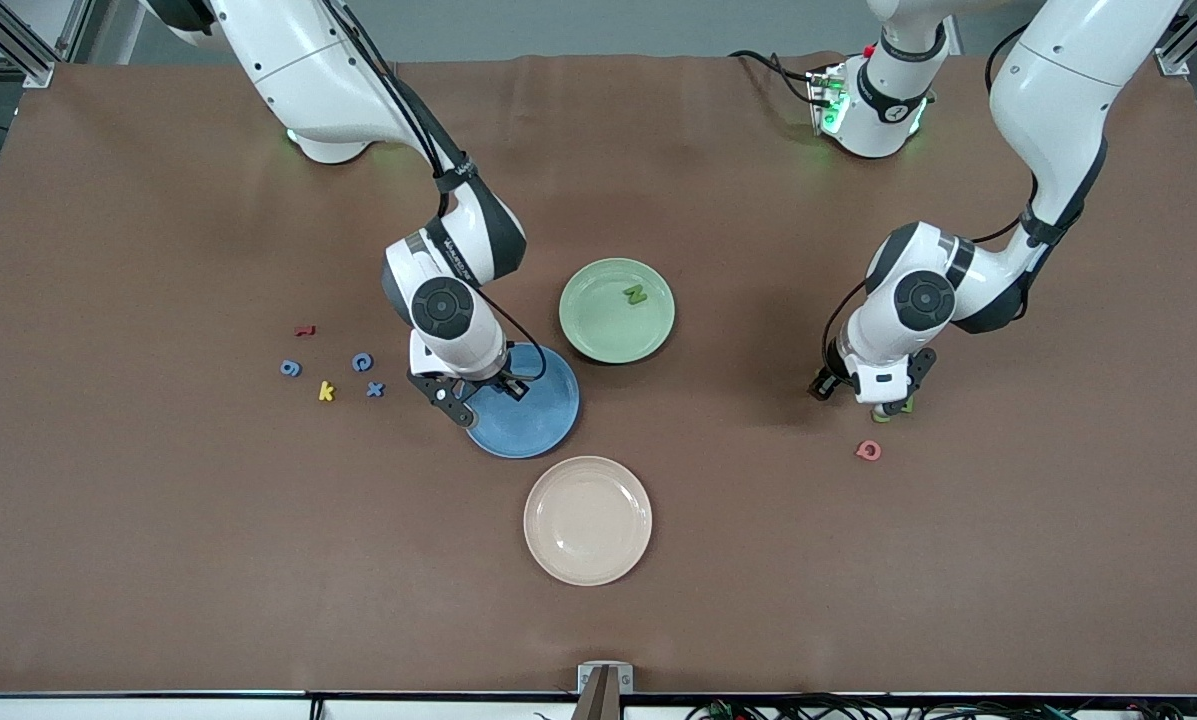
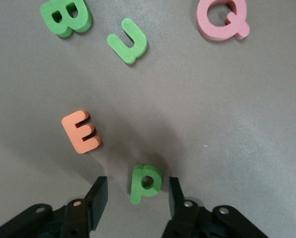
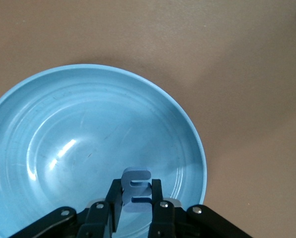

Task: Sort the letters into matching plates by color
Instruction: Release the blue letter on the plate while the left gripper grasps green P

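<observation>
So far only one letter is sorted: the green N [image 1: 636,294] lies in the green plate [image 1: 598,335].

Right gripper [image 3: 136,201] is over the blue plate [image 3: 63,148], fingers nearly shut on a small blue letter [image 3: 136,186], apparently the m, held on edge just above the plate floor. Not yet let go, by the look of it.

Left gripper [image 2: 137,196] is low at the left arm's end of the table, fingers part open, one on each side of the green P [image 2: 145,183], which lies flat on the table. No clear contact; P not gripped.

Left to do, my reckoning:
- blue g [image 1: 290,368], c [image 1: 362,362], x [image 1: 375,389], loose on the table toward the right arm's end
- green B [image 2: 67,16], u [image 2: 127,40], and the P

Not for sorting: yellow k [image 1: 326,391], small red piece [image 1: 304,329], pink Q [image 1: 868,450], orange E [image 2: 80,131], beige plate [image 1: 587,520], which is bare.

Views compared:
- Front view alone shows all three plates and the blue cluster; the left gripper hides most of the green group there.
- Left wrist view alone shows B, u, E and the gap around P.
- Right wrist view alone shows the blue letter in the fingers.
</observation>
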You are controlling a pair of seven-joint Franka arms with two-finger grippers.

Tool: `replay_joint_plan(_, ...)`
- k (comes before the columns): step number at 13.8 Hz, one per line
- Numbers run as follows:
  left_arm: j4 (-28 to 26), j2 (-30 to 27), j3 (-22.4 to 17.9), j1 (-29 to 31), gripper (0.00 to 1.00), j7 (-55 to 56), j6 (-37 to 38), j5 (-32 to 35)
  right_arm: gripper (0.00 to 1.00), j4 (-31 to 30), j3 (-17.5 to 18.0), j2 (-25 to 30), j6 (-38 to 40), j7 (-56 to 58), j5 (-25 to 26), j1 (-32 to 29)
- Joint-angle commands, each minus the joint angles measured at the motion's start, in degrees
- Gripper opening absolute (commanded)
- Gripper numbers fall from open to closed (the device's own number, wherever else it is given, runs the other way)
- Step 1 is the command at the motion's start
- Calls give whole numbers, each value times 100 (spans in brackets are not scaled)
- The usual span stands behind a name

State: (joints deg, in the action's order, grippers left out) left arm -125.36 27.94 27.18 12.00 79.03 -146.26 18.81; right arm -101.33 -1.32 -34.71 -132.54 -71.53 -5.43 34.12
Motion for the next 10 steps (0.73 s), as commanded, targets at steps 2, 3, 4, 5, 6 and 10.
replay_joint_plan(2, -32, 53, 24, 39, 52, 104, -157, 167, 100, 87, 27, -1, 132, -47, -81, -36)
replay_joint_plan(3, -32, 53, 24, 39, 51, 104, -157, 158, 100, 87, 27, 51, 254, -20, -73, -124)
replay_joint_plan(4, -32, 62, 24, 39, 48, 104, -149, 167, 100, 122, 27, 113, 481, 103, -64, -177)
replay_joint_plan(5, -32, 54, 24, 48, 39, 104, -149, 193, 100, 105, 27, 209, 623, 382, -64, -212)
replay_joint_plan(6, -15, 62, 24, 65, 22, 104, -149, 193, 100, 70, 27, 315, 702, 690, -55, -247)
replay_joint_plan(10, 12, -34, 33, 30, 0, 278, -140, 193, 100, -570, 9, 885, 703, 1954, -2, -554)
